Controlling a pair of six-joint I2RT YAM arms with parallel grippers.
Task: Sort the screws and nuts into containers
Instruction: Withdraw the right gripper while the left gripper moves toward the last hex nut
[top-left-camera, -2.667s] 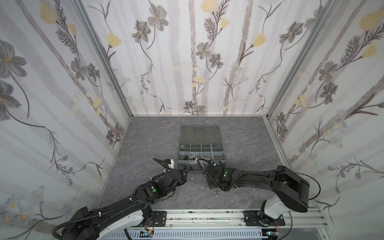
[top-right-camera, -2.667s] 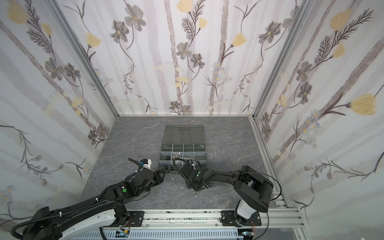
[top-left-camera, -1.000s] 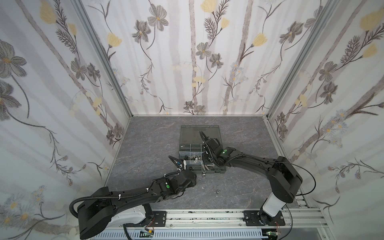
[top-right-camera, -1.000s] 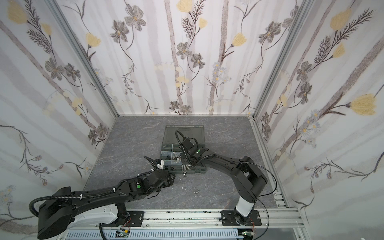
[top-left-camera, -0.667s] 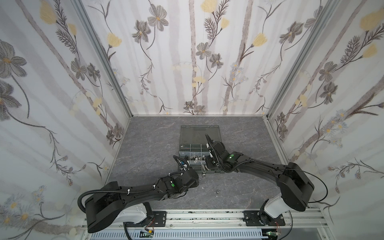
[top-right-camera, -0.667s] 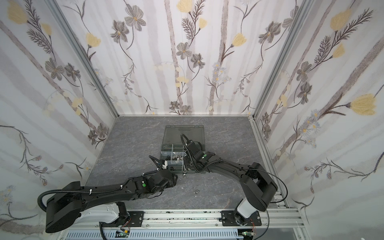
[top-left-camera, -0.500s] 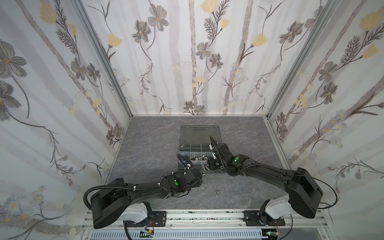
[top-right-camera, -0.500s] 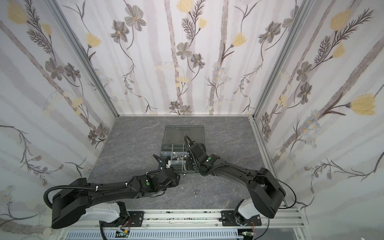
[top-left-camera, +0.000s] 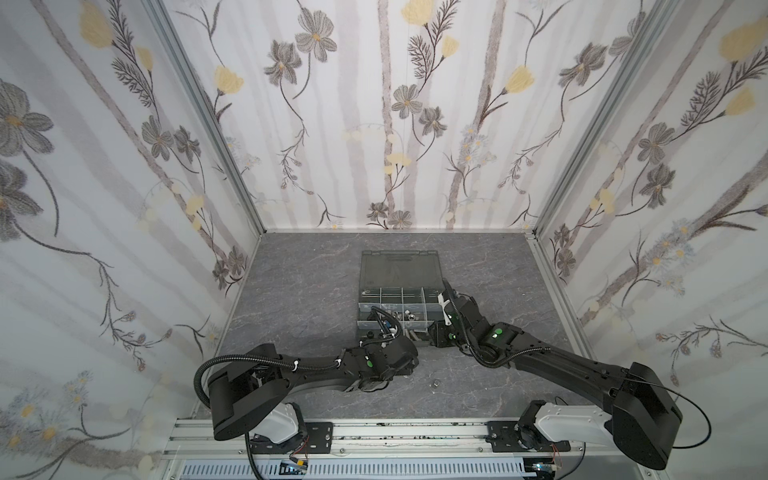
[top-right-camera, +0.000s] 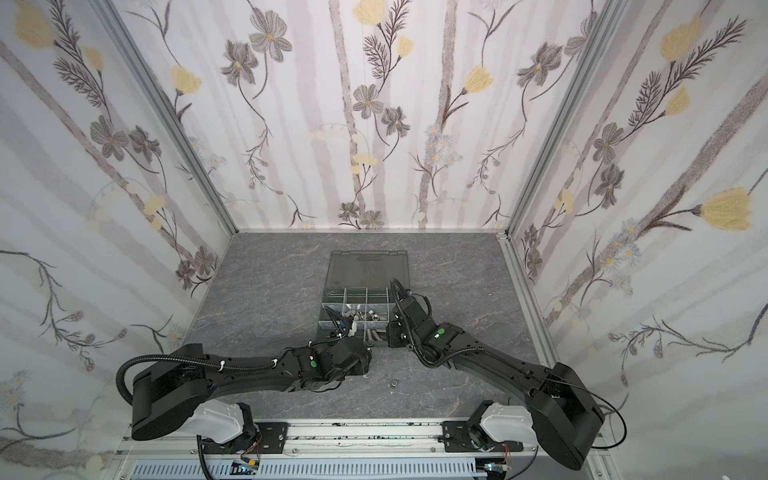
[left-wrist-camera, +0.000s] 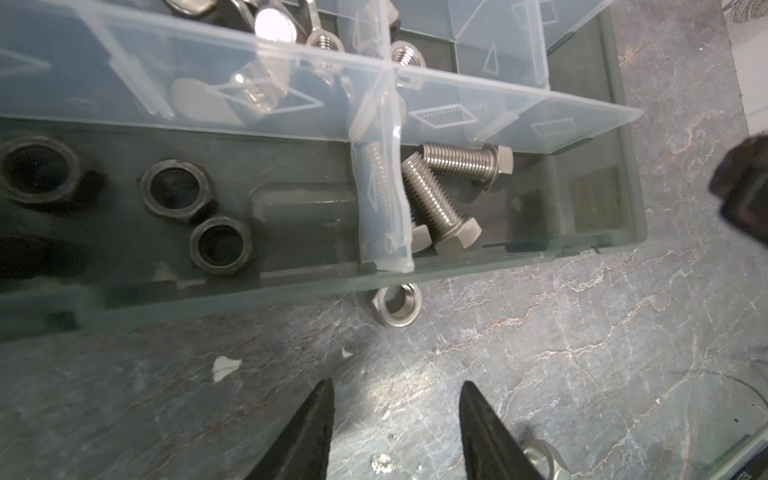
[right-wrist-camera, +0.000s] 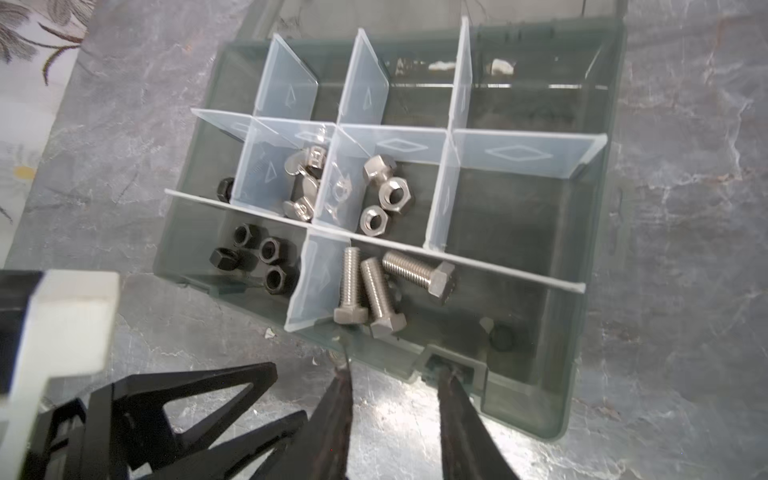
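The dark grey organizer box (top-left-camera: 363, 291) lies open, and its containers (right-wrist-camera: 515, 216) are split by pale dividers. Silver screws (right-wrist-camera: 374, 286) and black nuts (right-wrist-camera: 257, 257) fill the front compartments, with silver nuts (right-wrist-camera: 384, 195) behind them. One silver nut (left-wrist-camera: 397, 305) rests on the table against the box's front wall. My left gripper (left-wrist-camera: 397, 384) is open and empty, a short way in front of that nut. My right gripper (right-wrist-camera: 395, 370) is open and empty too, its tips at the front wall by the latch. Its finger (right-wrist-camera: 340, 386) hides most of that nut.
Another silver nut (left-wrist-camera: 544, 459) lies on the table beside my left finger, and a loose one (top-left-camera: 436, 383) shows in both top views. The left gripper's fingers (right-wrist-camera: 199, 399) crowd in beside my right gripper. The lid (top-left-camera: 399, 266) lies flat behind the box.
My right gripper has drawn back from over the compartments to the box's front edge. My left arm has swung right and forward towards the same edge.
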